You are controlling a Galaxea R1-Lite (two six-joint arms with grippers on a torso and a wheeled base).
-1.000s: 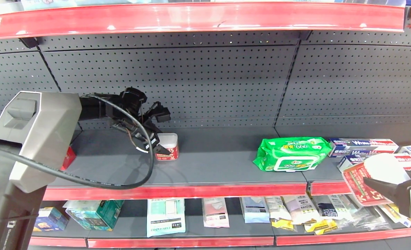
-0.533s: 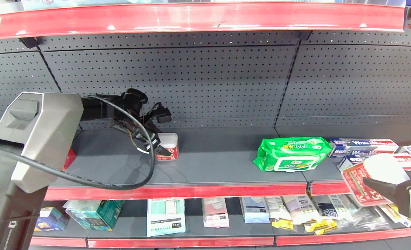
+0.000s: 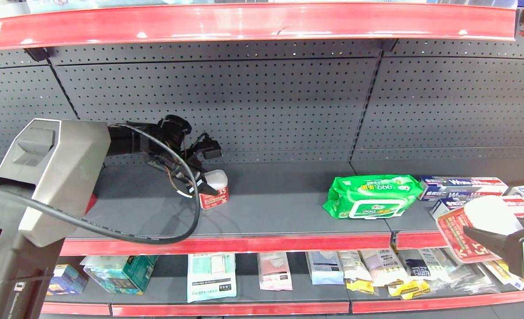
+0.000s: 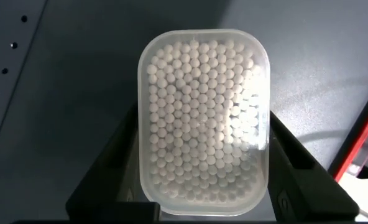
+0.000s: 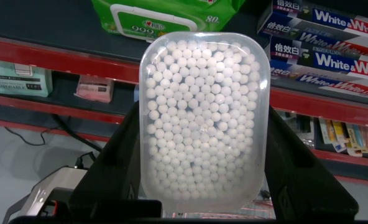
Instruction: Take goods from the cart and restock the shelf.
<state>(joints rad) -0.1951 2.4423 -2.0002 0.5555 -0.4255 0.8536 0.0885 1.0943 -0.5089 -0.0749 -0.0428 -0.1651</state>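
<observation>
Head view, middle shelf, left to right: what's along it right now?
Partly hidden red item → swab tub in the left gripper → green wipes pack → toothpaste boxes.

Open shelf (image 3: 279, 204) stretch at centre; cotton swab box (image 3: 216, 188) blocks 9 o'clock, green wipes pack (image 3: 372, 196) 3 o'clock, toothpaste boxes (image 3: 463, 182) just beside it.

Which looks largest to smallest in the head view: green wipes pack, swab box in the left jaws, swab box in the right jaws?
Largest, tied: green wipes pack and right swab box; the box sits nearer the camera, so unranked.
Smallest: left swab box, farther back on the shelf.
</observation>
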